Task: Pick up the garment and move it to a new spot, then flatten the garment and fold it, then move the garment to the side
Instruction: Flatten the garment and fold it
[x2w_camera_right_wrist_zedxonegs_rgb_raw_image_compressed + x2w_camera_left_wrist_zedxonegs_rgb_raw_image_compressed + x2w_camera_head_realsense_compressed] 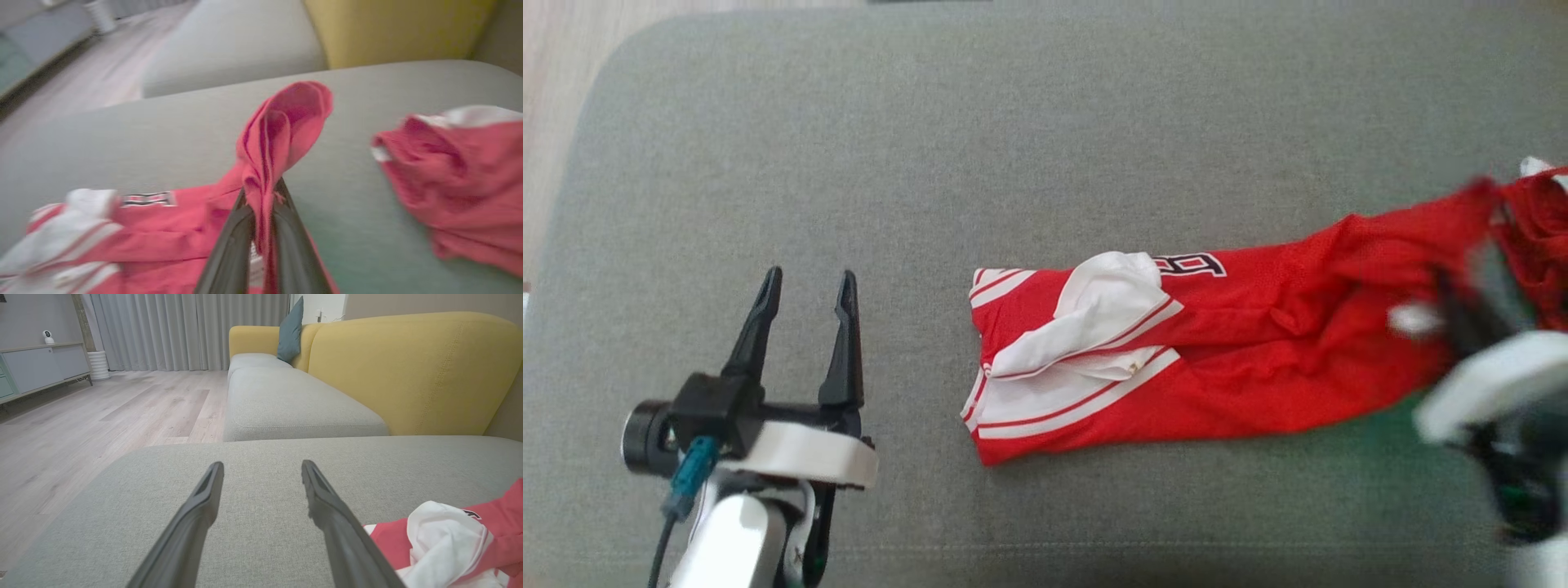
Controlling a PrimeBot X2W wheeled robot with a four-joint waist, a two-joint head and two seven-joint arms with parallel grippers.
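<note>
Two grippers on my screens, and they stand quite differently. My left gripper (810,278) is over bare grey cushion (1013,122) with its jaws spread wide and nothing between them. It sits well to the left of the garment (1217,351), clear of it. The right gripper (261,196) has its jaws pinched on a bunched fold of the garment, which stands up from between the fingers (229,245) and flops over at the top. In the head view that arm is a blur at the right edge, over the garment's right end.

The garment is red mesh with white panels and thin red stripes at its left end, plus a dark-edged letter patch near its far edge. It lies stretched left to right across the right half of the cushion, rumpled, with a white flap turned over near the left end. A second red heap (461,175) with a white edge lies to the right of the pinched fold; I cannot tell whether it belongs to the same piece.

Beyond the cushion I see a yellow sofa back (408,367), a teal pillow (291,330), pale wood floor (122,408) and grey curtains (184,330)
</note>
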